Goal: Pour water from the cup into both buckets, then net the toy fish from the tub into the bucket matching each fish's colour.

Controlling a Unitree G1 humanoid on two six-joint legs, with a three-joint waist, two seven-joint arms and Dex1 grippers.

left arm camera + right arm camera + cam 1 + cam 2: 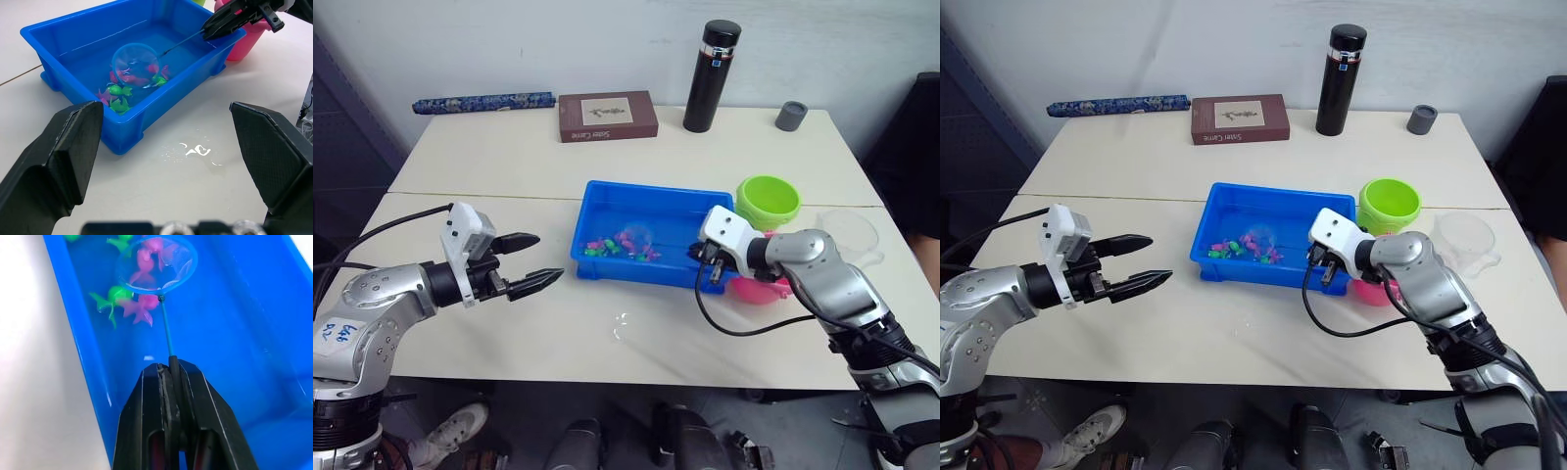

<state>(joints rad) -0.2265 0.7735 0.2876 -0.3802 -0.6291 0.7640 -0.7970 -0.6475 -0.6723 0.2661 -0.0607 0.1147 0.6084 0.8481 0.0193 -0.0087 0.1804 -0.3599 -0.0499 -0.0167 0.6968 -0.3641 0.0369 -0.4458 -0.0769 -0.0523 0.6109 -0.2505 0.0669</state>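
Observation:
The blue tub [626, 269] sits mid-table with several pink and green toy fish [623, 247] gathered at its near left. My right gripper [171, 366] is shut on the net's thin handle at the tub's near right corner. The net hoop [156, 262] lies low over a pink fish [146, 264]; whether that fish is inside the mesh is unclear. To the left of the tub, my left gripper [548, 257] hovers open and empty above the table. The green bucket [768, 201] stands right of the tub. The pink bucket [759, 290] is partly hidden behind my right arm. The clear cup [850, 235] stands further right.
A black thermos [710, 76], a small grey cup [791, 116], a brown book [607, 116] and a rolled blue item [482, 102] line the far side. A small water spill [622, 323] lies in front of the tub. A seam runs between the two tables.

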